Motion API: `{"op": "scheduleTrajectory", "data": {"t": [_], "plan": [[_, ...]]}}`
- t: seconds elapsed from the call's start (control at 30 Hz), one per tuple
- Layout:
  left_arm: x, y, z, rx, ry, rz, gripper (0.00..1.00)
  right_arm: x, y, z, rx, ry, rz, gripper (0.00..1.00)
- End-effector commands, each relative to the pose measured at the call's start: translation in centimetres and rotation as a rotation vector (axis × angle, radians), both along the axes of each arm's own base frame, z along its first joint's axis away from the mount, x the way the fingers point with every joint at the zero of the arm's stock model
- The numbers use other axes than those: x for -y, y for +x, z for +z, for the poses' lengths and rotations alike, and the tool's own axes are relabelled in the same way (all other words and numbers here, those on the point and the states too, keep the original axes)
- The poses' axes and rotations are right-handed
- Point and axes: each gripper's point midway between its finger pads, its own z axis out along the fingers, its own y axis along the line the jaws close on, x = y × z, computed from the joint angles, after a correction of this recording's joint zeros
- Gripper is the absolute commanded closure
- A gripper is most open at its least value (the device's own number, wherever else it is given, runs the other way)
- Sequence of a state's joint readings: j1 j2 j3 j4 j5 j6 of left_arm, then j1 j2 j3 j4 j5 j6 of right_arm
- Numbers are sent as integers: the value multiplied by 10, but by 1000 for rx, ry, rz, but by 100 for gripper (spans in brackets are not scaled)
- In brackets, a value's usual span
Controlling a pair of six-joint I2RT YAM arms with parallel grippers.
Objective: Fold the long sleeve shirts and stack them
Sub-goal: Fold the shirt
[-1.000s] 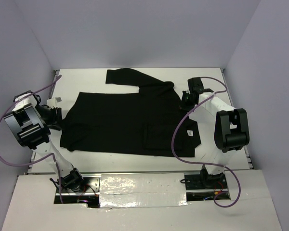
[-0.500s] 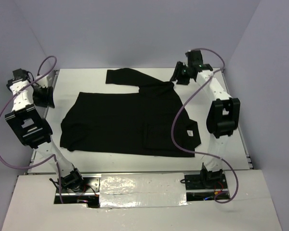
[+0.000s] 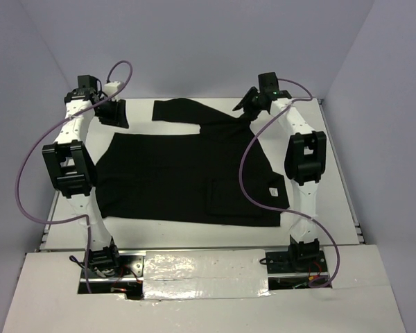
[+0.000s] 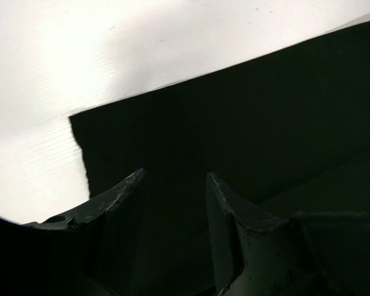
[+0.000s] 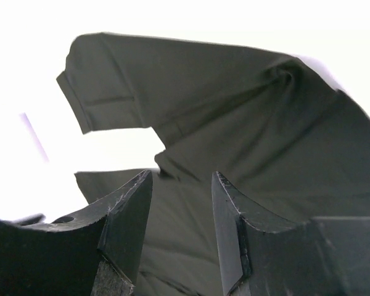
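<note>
One black long sleeve shirt (image 3: 187, 173) lies flat on the white table (image 3: 333, 166), with a sleeve (image 3: 184, 109) stretched along its far edge and a small white tag (image 3: 272, 192) at the right. My left gripper (image 3: 116, 114) hovers open over the shirt's far left corner (image 4: 80, 123). Its fingers (image 4: 120, 197) frame only black cloth (image 4: 234, 111). At the far right shoulder my right gripper (image 3: 245, 105) is open above the fabric. The sleeve (image 5: 172, 74) and its cuff (image 5: 80, 102) show beyond its fingertips (image 5: 135, 191), and nothing is held.
Grey walls (image 3: 194, 48) close in the table at the back and both sides. Purple cables (image 3: 28, 187) loop off both arms. The right one (image 3: 253, 173) hangs over the shirt. A shiny foil strip (image 3: 208, 267) runs between the arm bases at the near edge.
Both arms swung from the shirt's left and right sides up to its far edge. The right gripper's jaws opened wider. The shirt has not shifted.
</note>
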State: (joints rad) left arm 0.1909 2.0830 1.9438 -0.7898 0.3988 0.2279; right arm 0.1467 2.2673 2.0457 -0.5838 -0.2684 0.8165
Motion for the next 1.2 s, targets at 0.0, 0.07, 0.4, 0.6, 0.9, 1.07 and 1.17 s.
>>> {"op": "scheduleTrajectory", "data": {"t": [0.0, 0.07, 0.4, 0.6, 0.9, 1.07, 1.17], "plan": [[-3, 6, 1, 9, -33, 30, 45, -11, 24, -4, 9, 27, -130, 49], [-2, 4, -3, -6, -28, 33, 44, -17, 25, -15, -14, 41, -145, 49], [1, -5, -9, -8, -15, 17, 44, -10, 53, -34, -3, 21, -325, 48], [1, -6, -9, -6, -13, 14, 44, -6, 58, -51, -34, 33, -399, 48], [-6, -2, -5, 15, 30, 14, 44, -11, 48, -73, -79, 11, -379, 48], [-4, -2, -5, 13, 15, 10, 44, -12, 59, -79, -80, 18, -390, 61], [-4, -4, -4, 9, 18, 7, 45, -14, 62, -85, -72, 30, -387, 88]]}}
